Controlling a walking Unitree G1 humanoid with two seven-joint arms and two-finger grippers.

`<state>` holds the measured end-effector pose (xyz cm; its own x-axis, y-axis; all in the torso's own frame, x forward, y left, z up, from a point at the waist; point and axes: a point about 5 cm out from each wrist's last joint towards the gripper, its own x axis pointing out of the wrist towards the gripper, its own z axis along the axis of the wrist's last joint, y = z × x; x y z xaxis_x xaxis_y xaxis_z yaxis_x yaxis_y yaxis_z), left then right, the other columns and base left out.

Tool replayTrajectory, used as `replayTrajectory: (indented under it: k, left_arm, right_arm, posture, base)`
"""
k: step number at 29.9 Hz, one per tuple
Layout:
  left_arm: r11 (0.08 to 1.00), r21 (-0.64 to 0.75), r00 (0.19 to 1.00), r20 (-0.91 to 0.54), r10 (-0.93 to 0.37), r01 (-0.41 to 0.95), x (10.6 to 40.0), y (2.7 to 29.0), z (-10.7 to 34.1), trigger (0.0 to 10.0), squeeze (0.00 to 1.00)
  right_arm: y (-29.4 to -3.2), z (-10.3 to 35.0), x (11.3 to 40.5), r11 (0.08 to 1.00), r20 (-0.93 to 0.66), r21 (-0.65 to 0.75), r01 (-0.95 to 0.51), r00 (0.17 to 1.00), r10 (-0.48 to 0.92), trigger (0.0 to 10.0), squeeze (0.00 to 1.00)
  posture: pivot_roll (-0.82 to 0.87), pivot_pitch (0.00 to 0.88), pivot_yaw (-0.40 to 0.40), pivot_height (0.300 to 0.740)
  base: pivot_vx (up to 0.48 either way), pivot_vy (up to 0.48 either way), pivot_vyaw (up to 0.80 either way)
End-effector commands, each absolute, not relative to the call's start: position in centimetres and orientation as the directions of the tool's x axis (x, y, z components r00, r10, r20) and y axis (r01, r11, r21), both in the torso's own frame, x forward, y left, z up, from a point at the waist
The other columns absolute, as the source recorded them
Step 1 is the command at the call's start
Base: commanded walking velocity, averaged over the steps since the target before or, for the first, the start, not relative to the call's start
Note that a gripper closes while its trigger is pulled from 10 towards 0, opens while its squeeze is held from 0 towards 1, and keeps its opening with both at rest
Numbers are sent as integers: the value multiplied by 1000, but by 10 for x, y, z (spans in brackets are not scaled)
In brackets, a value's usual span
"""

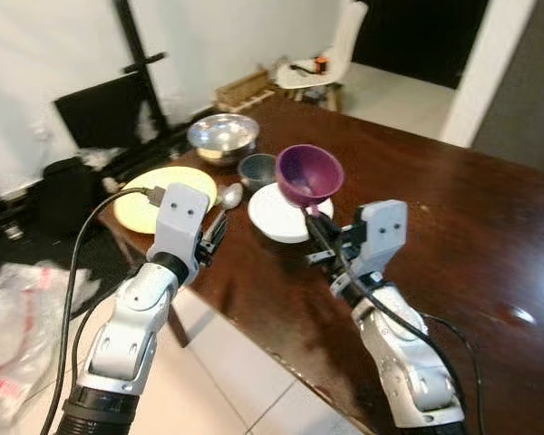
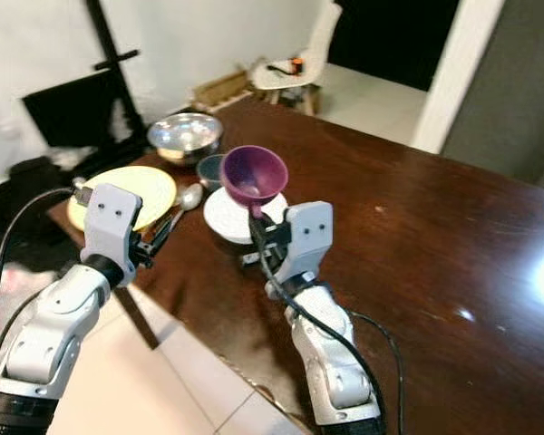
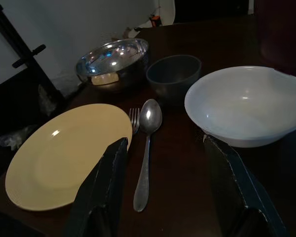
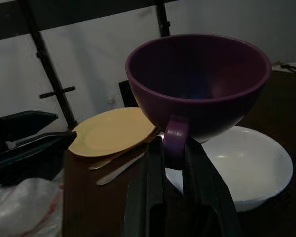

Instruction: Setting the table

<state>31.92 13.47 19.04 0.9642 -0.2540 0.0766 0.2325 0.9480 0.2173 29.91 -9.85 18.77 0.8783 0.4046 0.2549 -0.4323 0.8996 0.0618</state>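
Observation:
My right gripper (image 1: 312,220) is shut on the handle of a purple cup (image 1: 308,174), holding it upright just above a white bowl (image 1: 267,213) on the dark wooden table (image 1: 453,227). The wrist view shows the cup (image 4: 197,84) with its handle pinched between the fingers (image 4: 153,168). My left gripper (image 1: 215,231) stands open at the table's near-left edge, in the air short of a spoon (image 3: 147,148). A fork (image 3: 134,118) lies between the spoon and a yellow plate (image 3: 64,153).
A dark grey bowl (image 1: 257,169) and a steel bowl (image 1: 222,136) stand behind the spoon. Beyond the table's far corner is a white chair (image 1: 322,63). A plastic bag (image 1: 18,308) lies on the floor to the left, near a black stand (image 1: 131,45).

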Motion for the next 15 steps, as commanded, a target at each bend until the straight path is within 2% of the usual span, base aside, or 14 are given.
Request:
replayTrajectory:
  k: [1,15]
  left_arm:
    - [947,225,967,56,-249,231,318,137,186,10000,0]
    - [947,225,968,55,-246,228,317,137,186,10000,0]
  right_arm:
    - [-100,188,297,901,264,64,-429,878,399,10000,0]
    - [-98,188,297,897,262,66,-437,875,407,10000,0]
  posture:
    - [-62,0,134,740]
    - [-57,0,130,740]
  base:
    - [0,0,744]
    - [0,0,744]
